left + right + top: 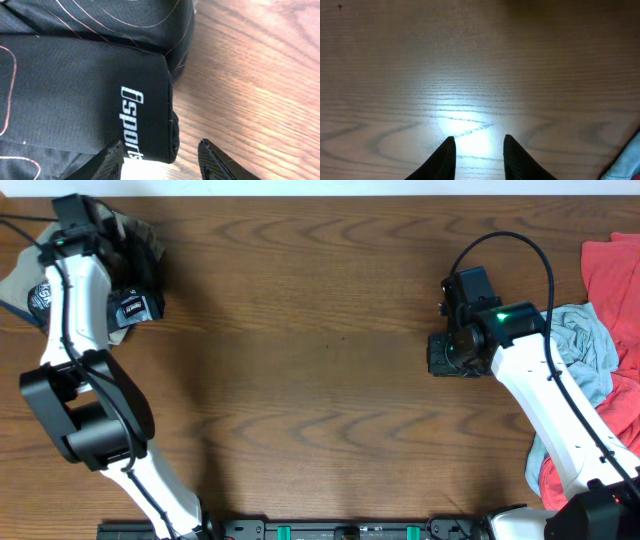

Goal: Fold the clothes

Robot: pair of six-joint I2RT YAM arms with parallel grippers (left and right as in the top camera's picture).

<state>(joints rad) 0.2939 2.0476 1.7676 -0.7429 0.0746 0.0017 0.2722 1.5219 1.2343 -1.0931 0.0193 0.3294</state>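
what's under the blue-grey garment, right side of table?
The red garment shows past the blue-grey garment above and below, so it likely runs beneath. The covered stretch, and anything else under there, is hidden.

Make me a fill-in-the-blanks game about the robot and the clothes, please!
1. The black jersey has ____ lettering.
2. The right gripper is open over the bare table, holding ____.
3. The garment next to the pale blue one is coloured ____.
Missing words: white; nothing; red.
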